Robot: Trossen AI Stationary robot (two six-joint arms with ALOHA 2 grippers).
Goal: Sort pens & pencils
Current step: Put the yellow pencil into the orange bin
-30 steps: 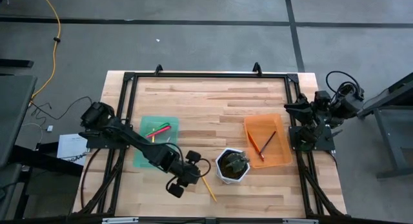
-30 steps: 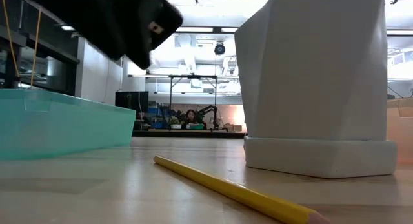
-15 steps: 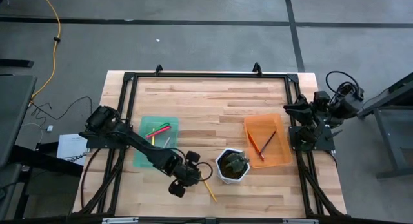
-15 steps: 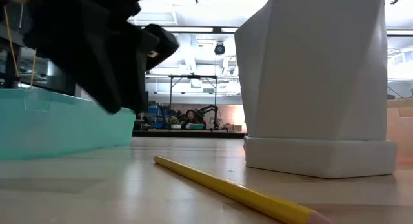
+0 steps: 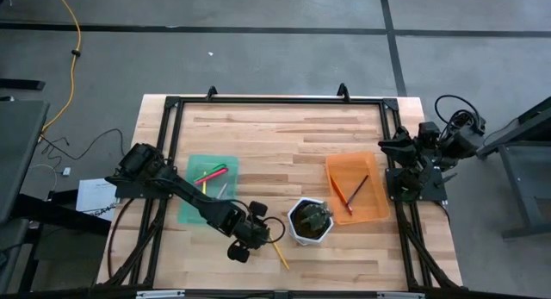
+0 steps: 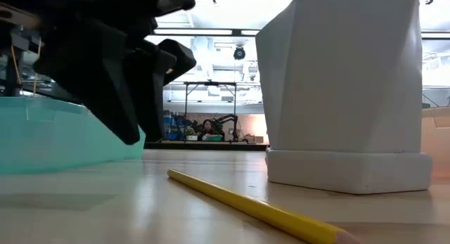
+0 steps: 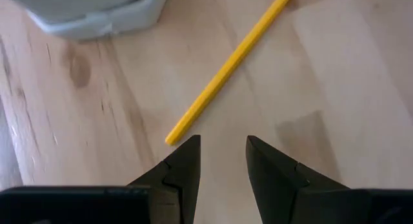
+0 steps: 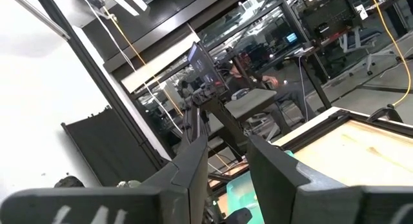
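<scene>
My left gripper [image 7: 222,162] hangs low over the near part of the table, fingers parted by a narrow gap and holding nothing. Just past the fingertips lies the yellow pencil [image 7: 226,68], flat on the bare wood, its near end just beside my left finger. I judge it light, stiff and smooth, likely to roll or skid if nudged, so I would close across it a little way in from that end. Beyond it stands the white pot [image 5: 310,221]. To the left is the green tray [image 5: 187,211] with pens [image 5: 211,173]; farther right, the orange tray [image 5: 374,208] holds two pencils [image 5: 351,191]. My right gripper [image 8: 227,161] waits empty, slightly open, at the far right edge.
</scene>
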